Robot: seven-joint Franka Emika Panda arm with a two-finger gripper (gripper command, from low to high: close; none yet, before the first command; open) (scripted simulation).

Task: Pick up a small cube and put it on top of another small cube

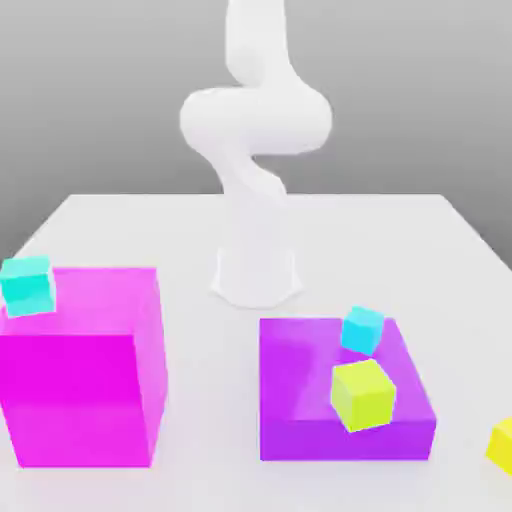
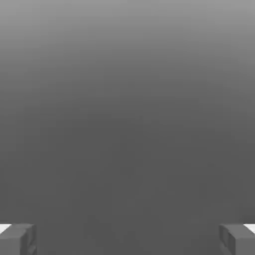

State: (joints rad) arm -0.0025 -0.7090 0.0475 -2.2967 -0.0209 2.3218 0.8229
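At the exterior view's lower right edge, the yellow cube [image 1: 503, 443] sits on the tabletop [image 1: 200, 230], partly cut off by the frame. The turquoise cube [image 1: 27, 284] rests on the magenta block [image 1: 80, 390] at its far corner toward the exterior view's left. A blue cube [image 1: 361, 329] and a lime cube [image 1: 363, 394] rest on the purple block [image 1: 300, 400]. The white arm [image 1: 255, 130] is cut off above. The fingers [image 2: 18, 240] stand fully apart, holding nothing.

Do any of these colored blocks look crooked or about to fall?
The turquoise cube sits on the magenta block's far corner, overhanging its edge. The lime cube and sky-cyan cube sit twisted on the purple block. Nothing has toppled.
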